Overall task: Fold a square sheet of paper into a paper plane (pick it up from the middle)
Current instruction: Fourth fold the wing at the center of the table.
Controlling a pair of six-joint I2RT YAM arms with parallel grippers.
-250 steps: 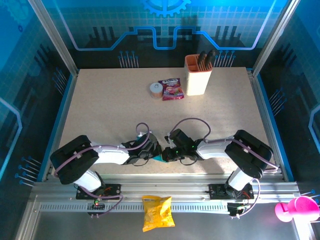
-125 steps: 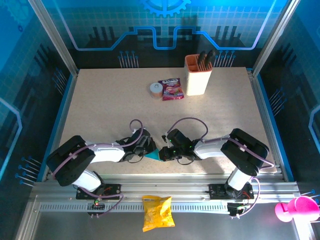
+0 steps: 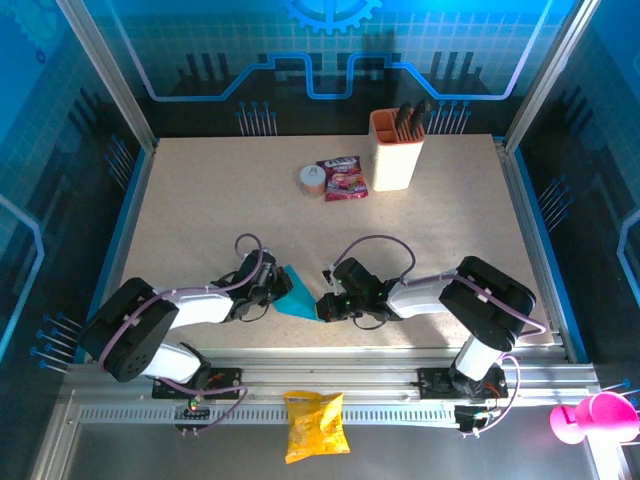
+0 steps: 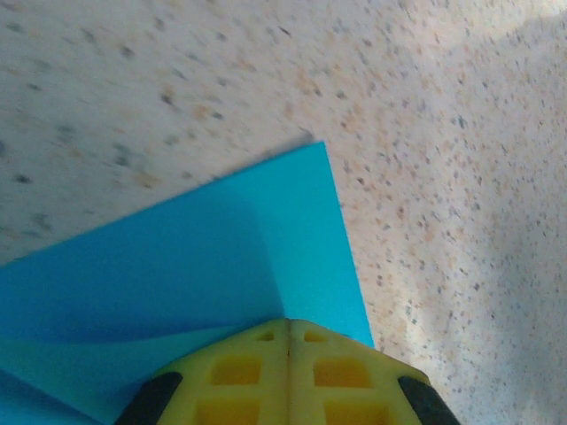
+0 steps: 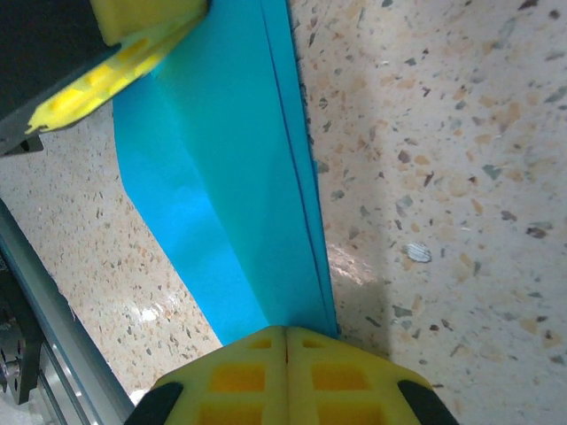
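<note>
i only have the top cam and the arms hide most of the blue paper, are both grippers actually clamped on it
Observer: No for the left. In the left wrist view, the left gripper is shut and just pressing on top of the square sheet of paper.
Operator: and the right
Observer: The right gripper is shut too, pinching the paper's narrow end.
Operator: any fold in it yet
Observer: The right wrist view shows two layered edges running side by side along the side next to the bare table, so it is folded there.
</note>
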